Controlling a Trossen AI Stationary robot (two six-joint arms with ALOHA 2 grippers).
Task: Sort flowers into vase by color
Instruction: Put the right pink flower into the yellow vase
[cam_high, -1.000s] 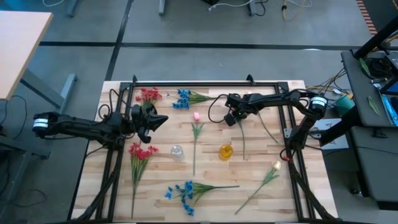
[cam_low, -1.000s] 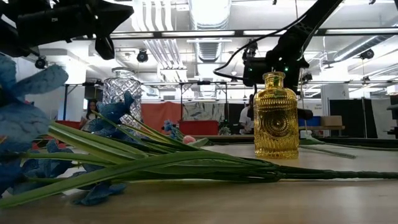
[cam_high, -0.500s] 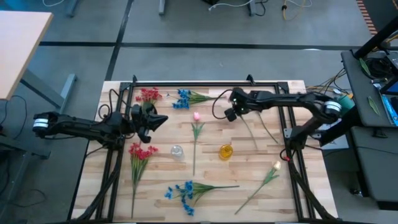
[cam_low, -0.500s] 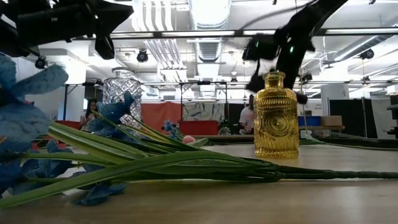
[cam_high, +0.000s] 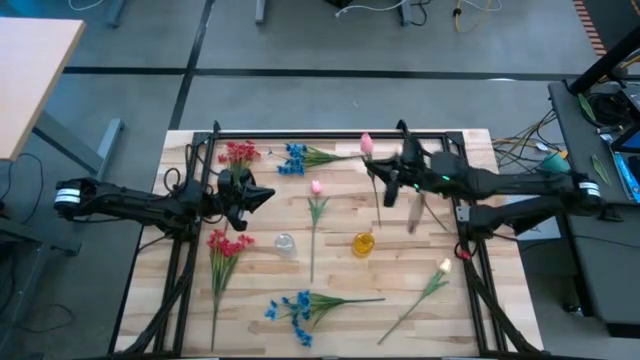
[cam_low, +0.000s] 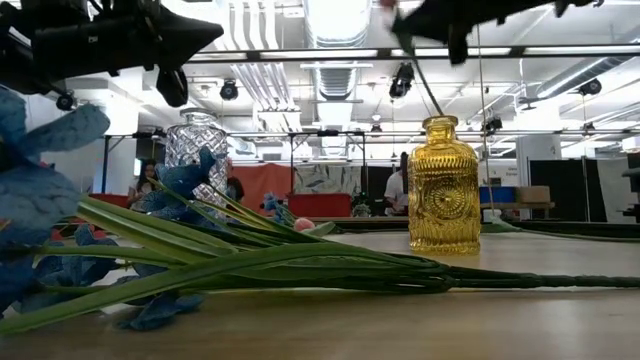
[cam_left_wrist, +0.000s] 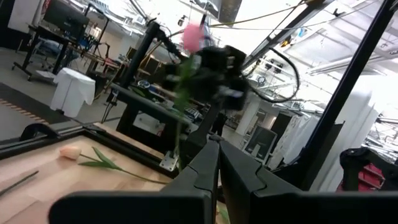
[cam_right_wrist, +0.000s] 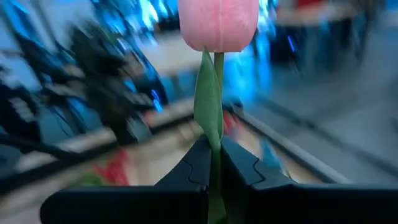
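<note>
My right gripper (cam_high: 380, 172) is raised over the table's far middle, shut on a pink tulip (cam_right_wrist: 217, 22) whose bud (cam_high: 366, 143) stands above the fingers. My left gripper (cam_high: 262, 195) hangs shut and holds nothing above the table's left side, between two red flowers (cam_high: 238, 153) (cam_high: 225, 245). A clear vase (cam_high: 285, 243) and a yellow vase (cam_high: 363, 243) stand upright mid-table. Lying flat on the wood are two blue flowers (cam_high: 293, 158) (cam_high: 295, 308), a second pink tulip (cam_high: 316, 187) and a cream tulip (cam_high: 443, 267). My right gripper pinches the tulip's green stem and a leaf (cam_right_wrist: 211, 134) between its two fingers, a short way below the bud. The fingers come level from the table's right side and lie across the stem. The tulip stands upright, and its stem (cam_low: 430, 90) hangs below the fingers.
A black frame (cam_high: 330, 134) runs round the work area. In the low view the near blue flower's stems (cam_low: 250, 265) lie across the foreground in front of both vases. Bare wood shows between the yellow vase and the right frame rail.
My right gripper has risen from the table, tipping from pointing down to level. The pink tulip has come up with it and now stands upright, bud on top.
</note>
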